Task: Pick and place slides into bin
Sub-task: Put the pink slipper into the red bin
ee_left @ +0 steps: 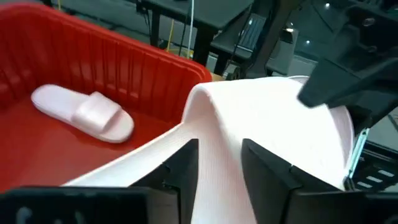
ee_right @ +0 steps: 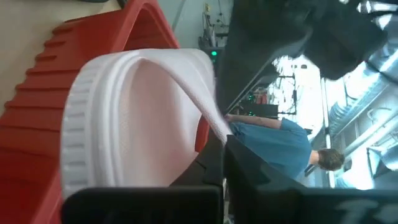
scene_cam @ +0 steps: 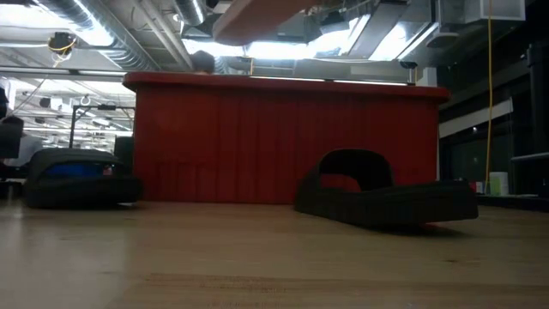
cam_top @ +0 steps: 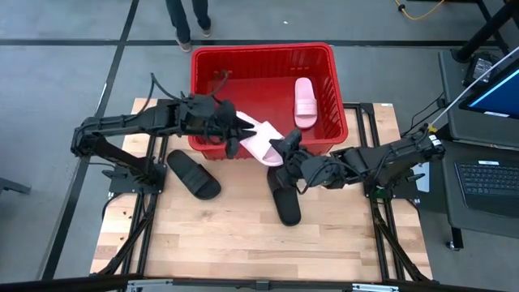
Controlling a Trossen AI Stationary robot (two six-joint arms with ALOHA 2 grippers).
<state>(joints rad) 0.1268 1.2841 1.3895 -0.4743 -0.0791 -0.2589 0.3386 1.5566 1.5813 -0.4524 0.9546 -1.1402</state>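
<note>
A pale pink slide [cam_top: 261, 139] hangs in the air over the near rim of the red bin [cam_top: 203, 73], between my two grippers. My left gripper [cam_top: 241, 126] is opening at its far-left end, and my right gripper [cam_top: 285, 148] is shut on its near-right end. In the low view its sole [scene_cam: 257, 17] shows above the bin [scene_cam: 283, 142]. A second pink slide [cam_top: 304, 101] lies flat on the bin's floor at the right; it also shows in the left wrist view [ee_left: 84, 112]. Two black slides [cam_top: 193, 173] [cam_top: 285, 201] rest sole-down on the table. My left gripper is letting go of a band of the pink slide [ee_left: 219, 168], its two fingers [ee_left: 180, 171] parted, at the slide's far-left end; strap or sole, I cannot tell. It comes from the table's left. The slide is lifted clear. My right gripper pinches the pink slide's strap [ee_right: 214, 124] at one side, coming from the table's right. One finger [ee_right: 255, 180] shows beside the strap; the other is hidden. The slide is roughly level, sole down, its ribbed sole edge [ee_right: 78, 130] clear of the bin's rim.
The bin stands at the table's far edge, its floor bare left of the pink slide. The wooden table top [cam_top: 243, 243] is bare in front of the black slides. A person's legs [cam_top: 188, 20] stand beyond the bin. A desk with laptops [cam_top: 491, 174] is at the right.
</note>
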